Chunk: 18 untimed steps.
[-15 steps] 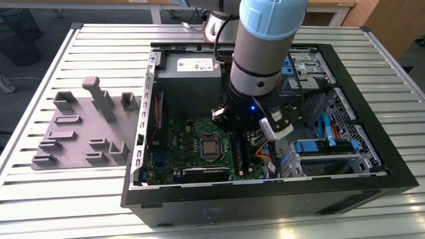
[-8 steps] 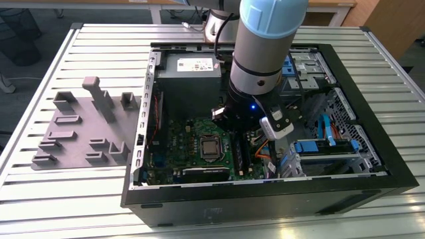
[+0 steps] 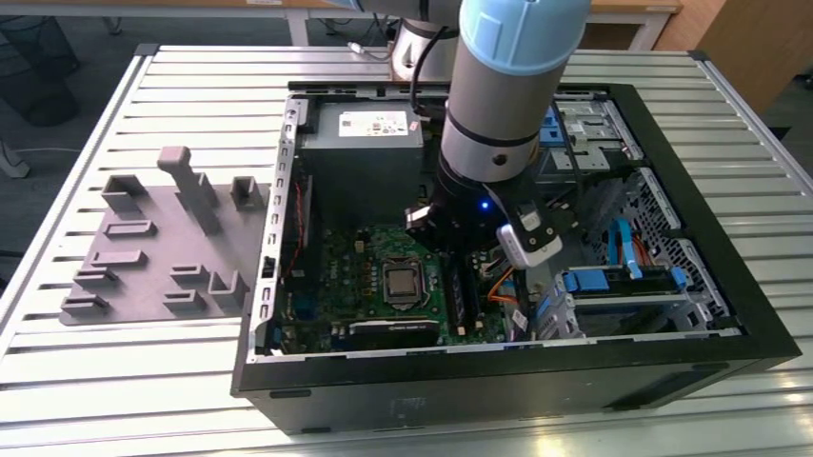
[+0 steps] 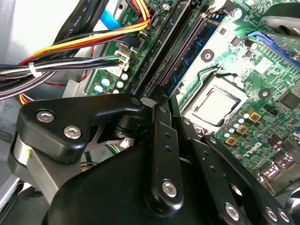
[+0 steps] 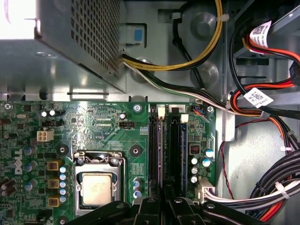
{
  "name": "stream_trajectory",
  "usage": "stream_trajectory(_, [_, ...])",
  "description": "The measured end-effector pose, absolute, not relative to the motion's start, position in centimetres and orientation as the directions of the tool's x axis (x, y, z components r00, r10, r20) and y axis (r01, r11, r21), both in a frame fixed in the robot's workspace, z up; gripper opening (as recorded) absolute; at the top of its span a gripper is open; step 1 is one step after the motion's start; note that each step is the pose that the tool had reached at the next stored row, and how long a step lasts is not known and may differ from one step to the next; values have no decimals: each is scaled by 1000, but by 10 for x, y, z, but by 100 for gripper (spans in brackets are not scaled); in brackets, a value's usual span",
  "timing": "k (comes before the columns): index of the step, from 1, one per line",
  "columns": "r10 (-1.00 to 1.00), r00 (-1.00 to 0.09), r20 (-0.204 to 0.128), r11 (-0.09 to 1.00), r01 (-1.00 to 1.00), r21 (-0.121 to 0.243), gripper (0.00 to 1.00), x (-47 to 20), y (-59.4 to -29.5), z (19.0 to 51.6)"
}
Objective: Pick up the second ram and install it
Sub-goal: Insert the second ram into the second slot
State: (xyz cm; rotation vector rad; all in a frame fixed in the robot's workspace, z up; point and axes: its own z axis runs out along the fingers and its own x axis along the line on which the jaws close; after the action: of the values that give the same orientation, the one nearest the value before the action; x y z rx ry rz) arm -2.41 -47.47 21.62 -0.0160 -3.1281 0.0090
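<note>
Install step: gripper point(image 4: 157, 101) jaws pressed together, tip on end of second ram point(image 4: 187, 54) in slot beside CPU socket point(image 4: 216, 104). Needs straight, even downward push to latch.

Arm point(image 3: 508, 86) angled steeply down — claw point(image 5: 164, 204) pointing down, fingers point(image 4: 161, 140) drawn close together.

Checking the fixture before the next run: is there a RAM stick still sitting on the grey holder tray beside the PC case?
No. In the exterior view the grey holder tray shows only its own moulded posts and slots, with no stick on it.
</note>
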Motion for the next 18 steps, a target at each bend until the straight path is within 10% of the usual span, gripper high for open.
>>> stream_trajectory(18, [12,-1000,14,1000,11,-6,14,-23,-475,213])
